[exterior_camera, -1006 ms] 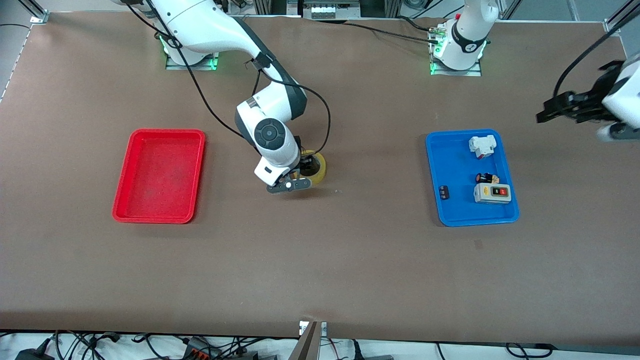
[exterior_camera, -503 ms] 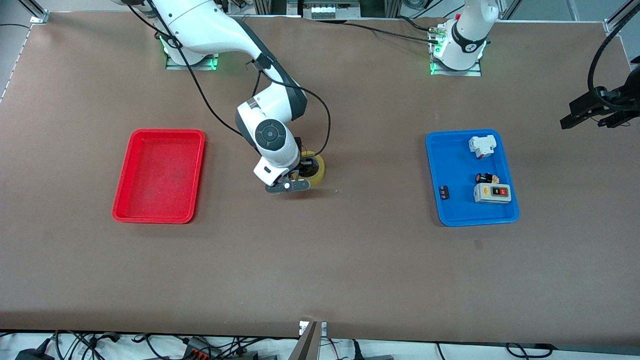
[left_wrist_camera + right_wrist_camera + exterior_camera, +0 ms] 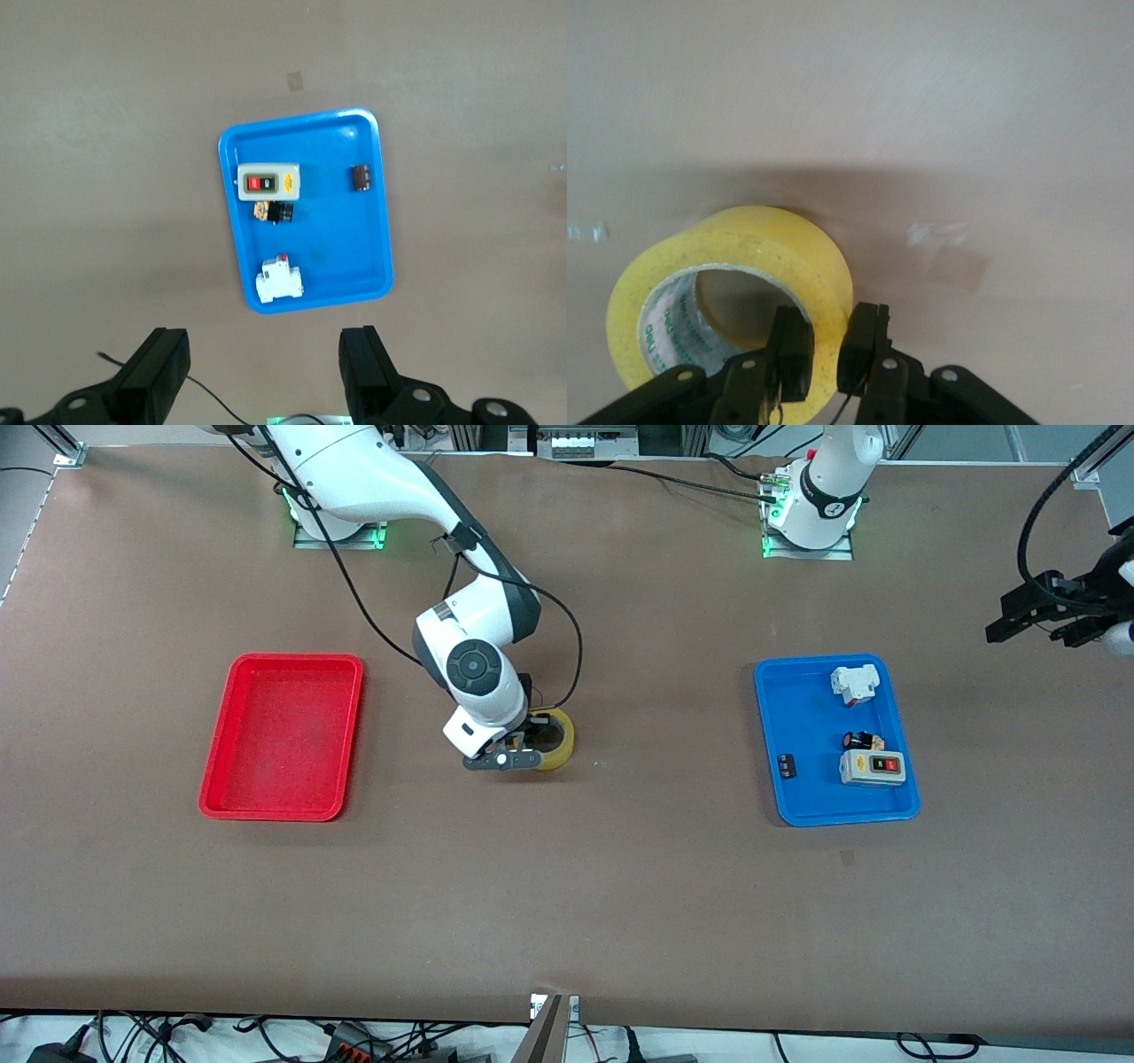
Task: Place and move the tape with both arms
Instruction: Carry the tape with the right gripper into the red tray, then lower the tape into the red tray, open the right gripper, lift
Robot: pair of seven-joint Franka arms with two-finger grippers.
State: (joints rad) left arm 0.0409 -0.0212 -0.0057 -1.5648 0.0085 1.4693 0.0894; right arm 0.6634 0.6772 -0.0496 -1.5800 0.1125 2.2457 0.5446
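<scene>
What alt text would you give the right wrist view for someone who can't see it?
The right gripper is shut on the wall of the yellow tape roll, one finger inside the hollow core and the other outside. The roll sits flat on the brown table, its shadow beside it.

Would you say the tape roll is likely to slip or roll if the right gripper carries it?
Probably not: the right gripper pinches the wall of the tape, one finger inside the core. The glossy surface may slip. Released on edge, the ring could roll.
</scene>
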